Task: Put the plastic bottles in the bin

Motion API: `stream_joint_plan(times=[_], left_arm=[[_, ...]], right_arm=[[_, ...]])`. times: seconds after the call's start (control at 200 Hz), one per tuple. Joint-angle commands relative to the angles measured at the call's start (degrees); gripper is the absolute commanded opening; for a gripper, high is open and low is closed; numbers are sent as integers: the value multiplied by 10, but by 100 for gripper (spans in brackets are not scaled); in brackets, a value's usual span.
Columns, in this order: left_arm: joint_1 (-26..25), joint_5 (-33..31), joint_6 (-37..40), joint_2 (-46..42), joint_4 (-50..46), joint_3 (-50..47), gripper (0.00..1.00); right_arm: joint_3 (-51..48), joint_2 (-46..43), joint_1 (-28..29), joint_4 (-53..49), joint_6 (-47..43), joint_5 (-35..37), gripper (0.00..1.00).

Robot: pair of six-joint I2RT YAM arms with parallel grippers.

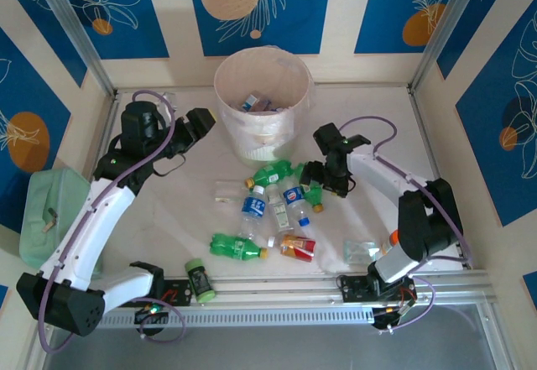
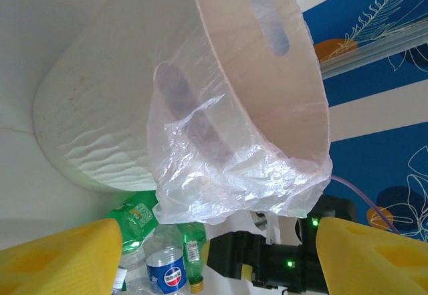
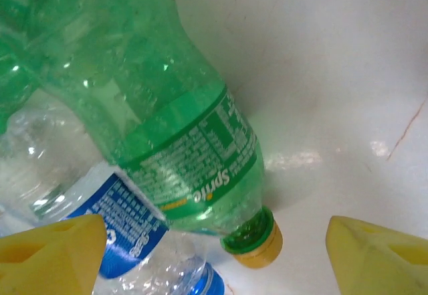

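The bin holds blue-labelled bottles; loose bottles lie beside it.

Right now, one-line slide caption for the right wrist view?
Right gripper open over a yellow-capped green Sprite bottle lying on the white table, a blue-labelled clear bottle beside it.

White arm links, black joints and wrists, purple cables, yellow finger pads, green lights
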Motion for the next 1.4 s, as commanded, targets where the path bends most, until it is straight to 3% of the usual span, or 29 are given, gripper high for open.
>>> stream_joint_plan(times=[0.0, 0.37, 0.99, 1.391], left_arm=[[-7, 1, 8, -4, -6, -7, 76], [-10, 12, 4, -5, 2, -20, 76], [-13, 30, 1, 13, 17, -10, 76], [-14, 29, 5, 17, 18, 6, 76]], right_arm=[[28, 21, -5, 0, -13, -3, 84], [94, 101, -9, -21, -29, 4, 82], [47, 139, -36, 1, -10, 15, 73], [22, 115, -56, 14, -3, 17, 56]])
